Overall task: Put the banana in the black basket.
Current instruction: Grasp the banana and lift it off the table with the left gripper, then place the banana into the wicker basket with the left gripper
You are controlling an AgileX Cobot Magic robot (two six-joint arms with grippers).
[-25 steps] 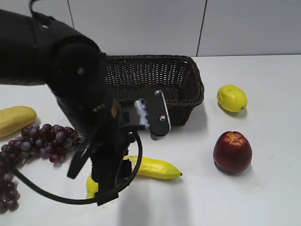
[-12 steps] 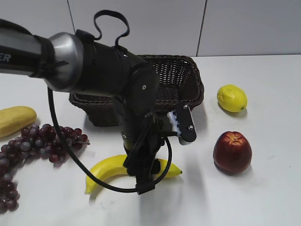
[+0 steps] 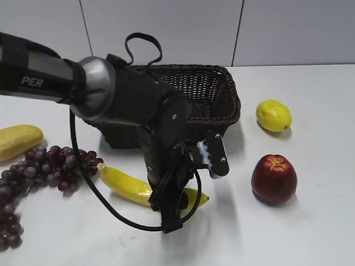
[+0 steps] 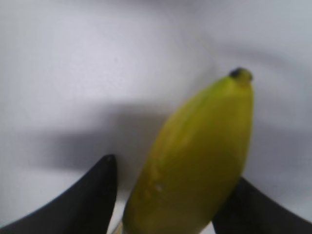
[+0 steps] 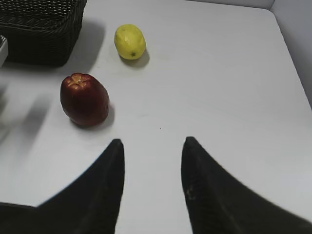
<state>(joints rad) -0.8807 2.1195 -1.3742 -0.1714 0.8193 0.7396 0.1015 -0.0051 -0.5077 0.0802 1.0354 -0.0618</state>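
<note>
The banana (image 3: 126, 185) is bright yellow and lies on the white table in front of the black basket (image 3: 208, 91). My left arm (image 3: 161, 127) reaches down over its middle and hides the gripper in the exterior view. In the left wrist view the left gripper (image 4: 174, 169) has one black finger on each side of the banana (image 4: 195, 161), only starting to close on it, with the dark tip pointing away. My right gripper (image 5: 153, 143) is open and empty above bare table, out of the exterior view. The basket's corner (image 5: 39, 24) shows at the upper left of the right wrist view.
A red apple (image 3: 274, 178) (image 5: 84, 99) and a lemon (image 3: 273, 114) (image 5: 130, 41) lie right of the basket. Dark grapes (image 3: 39, 172) and a pale oblong yellow fruit (image 3: 19, 140) lie at the left. The table's right edge runs beside a wall.
My left arm has swung right and settled down over the banana. The banana has turned: its left end now points up toward the grapes instead of down toward the front.
</note>
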